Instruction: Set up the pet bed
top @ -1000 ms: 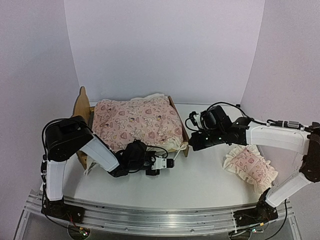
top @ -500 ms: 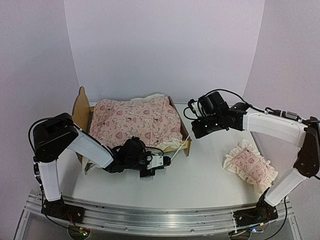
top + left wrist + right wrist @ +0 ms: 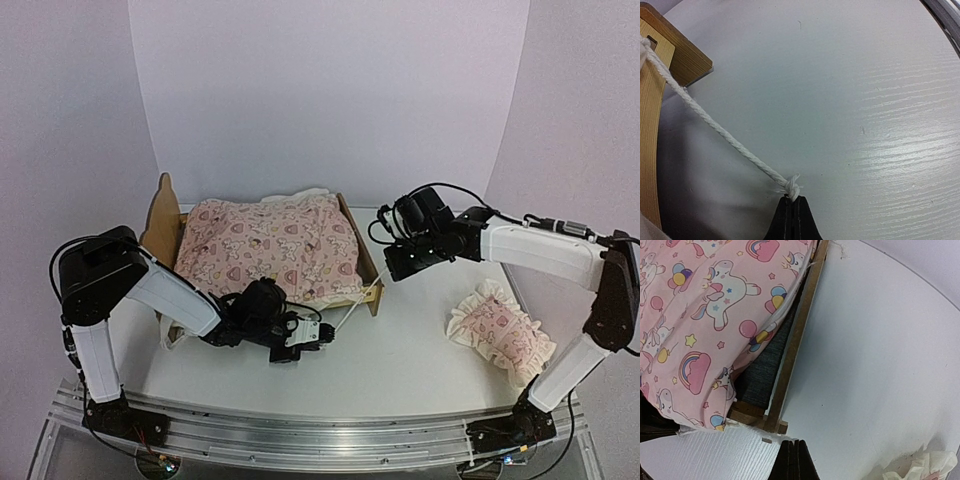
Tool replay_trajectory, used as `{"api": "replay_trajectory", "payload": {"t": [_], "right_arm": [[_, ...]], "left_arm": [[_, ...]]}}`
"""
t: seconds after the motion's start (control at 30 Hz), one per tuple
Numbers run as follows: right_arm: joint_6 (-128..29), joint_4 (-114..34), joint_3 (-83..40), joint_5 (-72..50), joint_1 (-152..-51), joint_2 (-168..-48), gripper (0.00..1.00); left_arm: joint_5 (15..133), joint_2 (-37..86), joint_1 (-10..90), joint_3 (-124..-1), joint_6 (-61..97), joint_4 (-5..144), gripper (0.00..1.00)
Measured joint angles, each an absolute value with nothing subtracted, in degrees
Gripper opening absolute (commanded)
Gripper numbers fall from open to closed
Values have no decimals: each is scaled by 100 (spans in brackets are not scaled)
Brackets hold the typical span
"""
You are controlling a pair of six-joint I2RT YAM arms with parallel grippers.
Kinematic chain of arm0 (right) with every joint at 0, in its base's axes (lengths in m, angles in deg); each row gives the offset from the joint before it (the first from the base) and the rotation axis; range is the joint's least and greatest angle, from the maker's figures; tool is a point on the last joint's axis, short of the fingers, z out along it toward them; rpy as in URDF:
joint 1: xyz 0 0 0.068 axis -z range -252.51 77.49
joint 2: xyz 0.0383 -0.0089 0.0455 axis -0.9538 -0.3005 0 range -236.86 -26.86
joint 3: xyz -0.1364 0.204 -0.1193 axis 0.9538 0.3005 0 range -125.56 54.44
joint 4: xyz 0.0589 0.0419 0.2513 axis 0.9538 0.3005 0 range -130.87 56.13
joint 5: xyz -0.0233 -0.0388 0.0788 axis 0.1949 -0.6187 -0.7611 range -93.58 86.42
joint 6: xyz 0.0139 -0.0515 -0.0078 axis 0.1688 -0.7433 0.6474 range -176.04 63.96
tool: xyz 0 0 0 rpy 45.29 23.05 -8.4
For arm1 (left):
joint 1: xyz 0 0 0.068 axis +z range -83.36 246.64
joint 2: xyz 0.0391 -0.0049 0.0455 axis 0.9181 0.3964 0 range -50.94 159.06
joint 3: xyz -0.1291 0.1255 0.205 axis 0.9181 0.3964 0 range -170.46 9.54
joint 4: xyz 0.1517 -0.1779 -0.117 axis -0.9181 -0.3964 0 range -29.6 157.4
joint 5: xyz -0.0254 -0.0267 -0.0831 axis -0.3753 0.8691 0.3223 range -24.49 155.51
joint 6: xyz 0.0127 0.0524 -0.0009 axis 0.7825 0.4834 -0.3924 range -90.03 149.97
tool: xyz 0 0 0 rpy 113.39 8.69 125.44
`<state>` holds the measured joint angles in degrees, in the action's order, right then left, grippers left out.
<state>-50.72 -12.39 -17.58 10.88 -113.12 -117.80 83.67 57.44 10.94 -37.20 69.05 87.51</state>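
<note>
Pet bed (image 3: pixel 160 215): corner cord (image 3: pixel 715 125) pinched at its knot by left gripper (image 3: pixel 792 201).
We advise a gentle, low pull; right gripper (image 3: pixel 795 446), pressed together, may steady the pet bed.

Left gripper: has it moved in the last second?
Yes. The left gripper, shut on the white cord, has drawn back from the pet bed toward the aluminium rail.

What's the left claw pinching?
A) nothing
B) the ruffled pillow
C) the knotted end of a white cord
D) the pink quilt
C: the left gripper is shut on the knot of the white cord, which runs to the pet bed's wooden frame.
</note>
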Motion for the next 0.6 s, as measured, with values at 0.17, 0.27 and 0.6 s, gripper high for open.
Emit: {"api": "replay_trajectory", "payload": {"t": [0.17,0.27,0.6], "right_arm": [[-4984,-1227,-1637,1035,-11170,-11702,0],[-4906,-1216,-1589,940,-11152,-11612,0],[-3623,-1573,-294,-335,-11056,-10985,0]], "left_arm": [[8373,5744,1094,-3723,6938,8743,0],[8371,5744,1094,-3723,6978,8749,0],[8487,5926,1066,-3848,6914,8860,0]]}}
